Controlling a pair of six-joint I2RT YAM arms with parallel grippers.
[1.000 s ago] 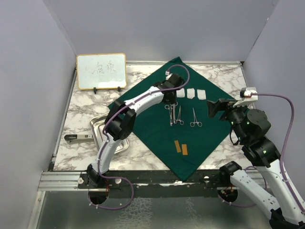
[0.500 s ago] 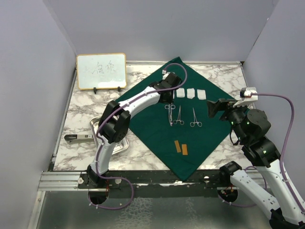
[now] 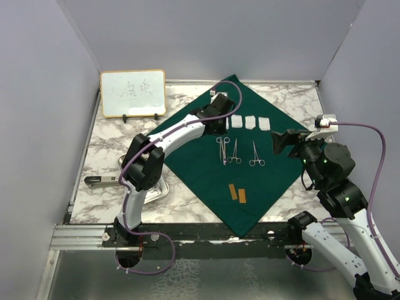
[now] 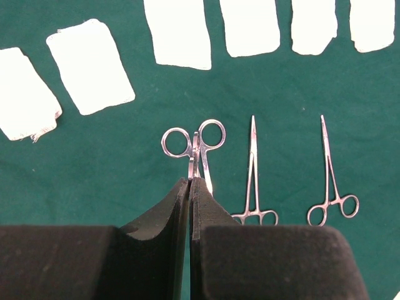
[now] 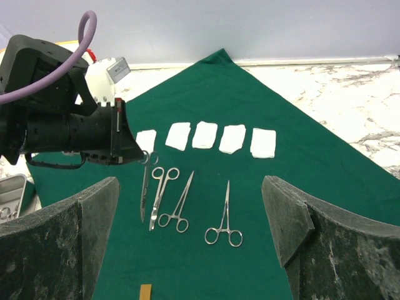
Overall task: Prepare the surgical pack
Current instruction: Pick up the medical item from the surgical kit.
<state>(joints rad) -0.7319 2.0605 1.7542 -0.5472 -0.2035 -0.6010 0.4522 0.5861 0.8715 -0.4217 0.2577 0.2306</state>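
Marble tabletop (image 3: pixel 106 150), green drape (image 3: pixel 206 175) spread. Left tool (image 4: pixel 190 181) clenched, perhaps pinching scissors (image 4: pixel 195 147): rings at 12 o'clock off tips, long axis 12-to-6. Right tool (image 5: pixel 190 182) released, farther off.

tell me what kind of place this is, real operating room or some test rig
Probably a robotics lab test cell, not an operating room: plain grey panels box in a marble-patterned table, and a green drape there holds steel instruments and gauze squares like practice props.
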